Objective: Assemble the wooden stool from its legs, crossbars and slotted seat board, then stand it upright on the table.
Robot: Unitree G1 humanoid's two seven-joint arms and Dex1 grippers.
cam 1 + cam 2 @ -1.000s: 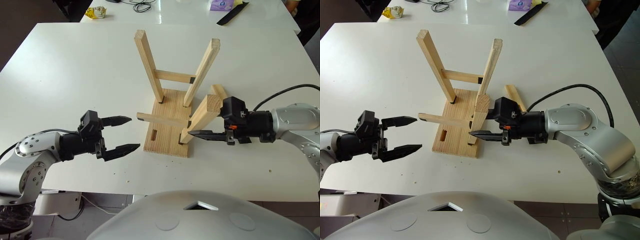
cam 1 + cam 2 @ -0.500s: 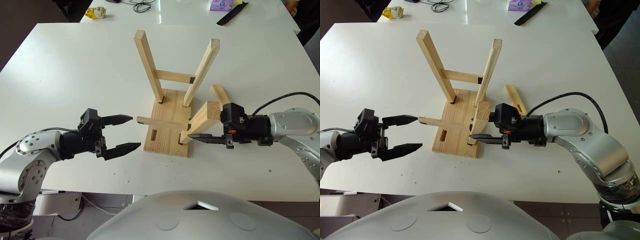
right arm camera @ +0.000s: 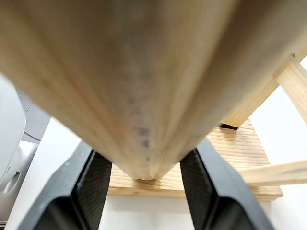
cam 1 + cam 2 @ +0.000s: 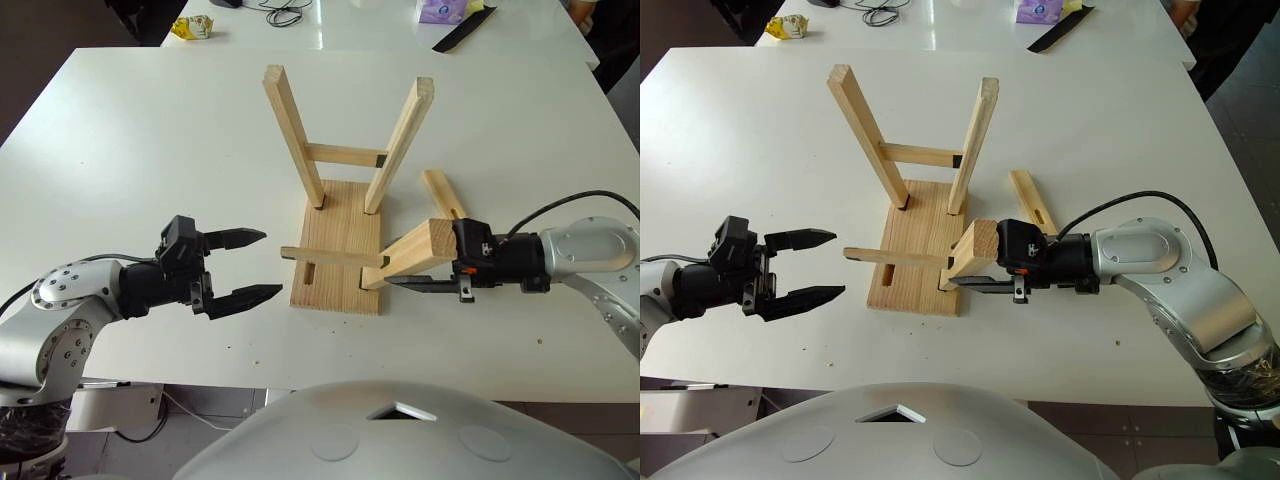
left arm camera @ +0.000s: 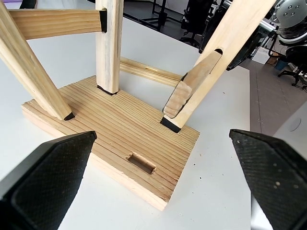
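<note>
White bench [image 4: 120, 130] carried the seat board [image 4: 340, 225] flat with two legs [image 4: 296, 140] standing in its far slots, and the right hand [image 4: 405, 268] was clamped on a third leg [image 4: 420, 252] leaning steeply, foot at the near right slot. That leg looked to need tipping upright about its foot before pressing straight down, its crossbar [image 4: 330, 256] kept level over the empty slot [image 4: 310, 271], while the left hand [image 4: 268, 264], fingers apart left of the board, could steady the crossbar's free end.
</note>
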